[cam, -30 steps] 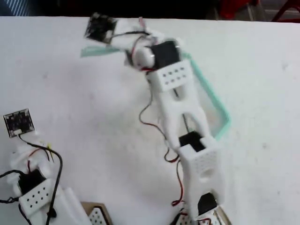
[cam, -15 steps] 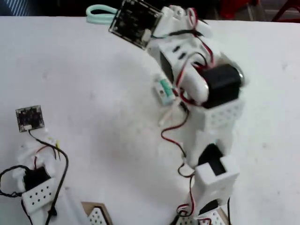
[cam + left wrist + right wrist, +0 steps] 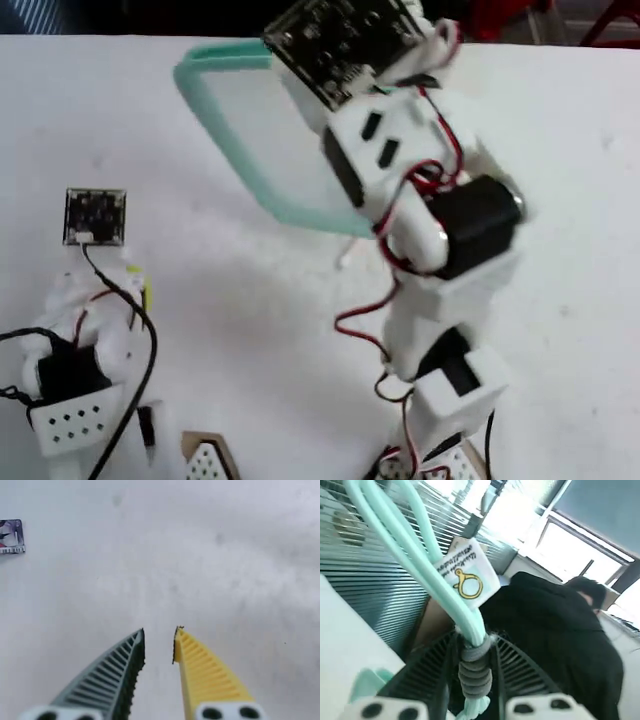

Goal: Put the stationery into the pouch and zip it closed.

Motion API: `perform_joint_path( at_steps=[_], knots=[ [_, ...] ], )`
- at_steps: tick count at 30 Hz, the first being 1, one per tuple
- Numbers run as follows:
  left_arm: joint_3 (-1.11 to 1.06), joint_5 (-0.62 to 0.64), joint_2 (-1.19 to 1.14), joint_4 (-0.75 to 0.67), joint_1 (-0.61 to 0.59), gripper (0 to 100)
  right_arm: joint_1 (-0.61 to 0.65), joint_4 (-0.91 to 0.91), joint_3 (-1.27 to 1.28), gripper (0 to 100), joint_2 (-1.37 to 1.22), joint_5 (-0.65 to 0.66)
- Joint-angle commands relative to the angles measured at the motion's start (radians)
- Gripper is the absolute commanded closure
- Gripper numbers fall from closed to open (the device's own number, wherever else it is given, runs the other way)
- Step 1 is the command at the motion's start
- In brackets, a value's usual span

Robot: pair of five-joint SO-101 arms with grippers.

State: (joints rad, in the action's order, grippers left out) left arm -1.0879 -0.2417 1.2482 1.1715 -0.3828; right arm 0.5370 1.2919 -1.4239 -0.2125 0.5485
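Note:
The pouch (image 3: 223,140) is clear with a mint green edge and hangs tilted above the far side of the white table. My right gripper (image 3: 472,640) is shut on the pouch's mint cord (image 3: 415,545), just above a grey toggle (image 3: 474,672) and near a white label (image 3: 466,575). In the high view the right arm (image 3: 440,230) stands raised mid-table, its wrist board covering the fingers. My left gripper (image 3: 159,635) hovers over bare table at the near left, its grey and yellow fingers slightly open and holding nothing. A small printed flat item (image 3: 10,536) lies farther off.
The left arm (image 3: 70,370) crouches at the near left corner with its black cable looping beside it. Red wires hang from the right arm (image 3: 365,310). The tabletop (image 3: 210,330) between the two arms is bare white. A dark room lies beyond the far edge.
The right arm has risen and swung back, lifting the pouch off the table by its cord. The left arm has shifted a little to the right and forward.

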Motion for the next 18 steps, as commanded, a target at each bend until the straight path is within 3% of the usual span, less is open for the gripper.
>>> perform_joint_path(
  at_steps=[1,8,12,15,18],
  knots=[
    [0.055,0.0,-0.005,0.002,0.022,87,0.053,-0.053,-0.029,98.2,-0.051,-0.017],
    [0.058,0.0,-0.005,-0.066,0.033,87,0.085,-0.059,-0.029,98.2,-0.17,-0.02],
    [0.064,0.029,-0.007,-0.098,0.131,87,0.113,-0.111,-0.029,98.2,-0.219,-0.107],
    [0.091,0.149,-0.008,-0.103,0.232,77,0.11,-0.185,-0.029,98.2,-0.272,-0.17],
    [0.146,0.219,-0.008,-0.097,0.28,70,0.113,-0.142,-0.032,98.2,-0.3,-0.173]
  ],
)
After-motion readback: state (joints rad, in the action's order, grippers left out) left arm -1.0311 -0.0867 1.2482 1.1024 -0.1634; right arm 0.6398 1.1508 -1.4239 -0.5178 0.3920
